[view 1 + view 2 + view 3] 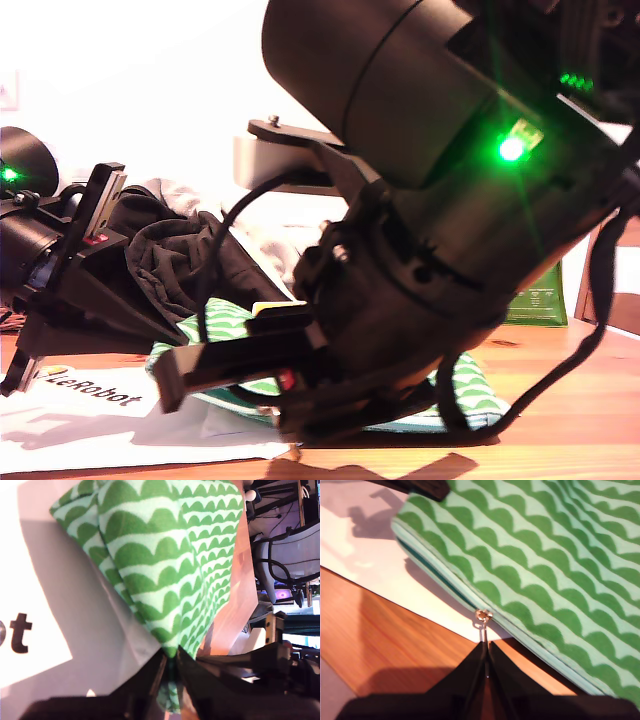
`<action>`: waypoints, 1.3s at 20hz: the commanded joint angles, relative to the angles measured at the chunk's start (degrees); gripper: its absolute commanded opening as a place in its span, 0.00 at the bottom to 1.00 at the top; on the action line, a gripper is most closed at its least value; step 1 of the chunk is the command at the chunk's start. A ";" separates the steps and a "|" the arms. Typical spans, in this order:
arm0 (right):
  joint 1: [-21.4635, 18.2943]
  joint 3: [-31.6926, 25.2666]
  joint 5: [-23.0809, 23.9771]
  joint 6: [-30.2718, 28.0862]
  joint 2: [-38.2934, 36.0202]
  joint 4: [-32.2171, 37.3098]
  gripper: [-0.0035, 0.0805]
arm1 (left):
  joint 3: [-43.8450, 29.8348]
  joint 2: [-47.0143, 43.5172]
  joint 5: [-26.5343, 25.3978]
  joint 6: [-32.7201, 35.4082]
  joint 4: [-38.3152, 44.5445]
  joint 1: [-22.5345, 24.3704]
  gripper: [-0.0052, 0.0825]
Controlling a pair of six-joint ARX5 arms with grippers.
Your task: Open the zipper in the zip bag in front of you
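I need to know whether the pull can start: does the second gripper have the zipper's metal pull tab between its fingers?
Yes: in the second wrist view my second gripper is closed on the silver pull tab of the zipper at the zip bag edge.

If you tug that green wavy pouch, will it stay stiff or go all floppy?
Probably floppy: the green scalloped fabric pouch bunches into a fold where my first tool pinches its corner. It may slide too, since it lies on smooth white paper. My second tool pinches the slim silver pull tab.
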 commanded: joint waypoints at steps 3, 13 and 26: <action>-0.90 -0.50 0.70 0.04 -2.49 -4.22 0.03 | 0.13 0.26 -0.55 0.66 0.55 0.83 0.04; -1.97 -0.50 2.16 -0.11 -5.68 -13.55 0.03 | 0.13 0.26 0.20 0.48 0.55 2.60 0.04; -1.99 -0.50 8.28 -0.15 -7.19 -26.49 0.03 | 0.13 0.26 -0.15 0.48 0.59 2.71 0.04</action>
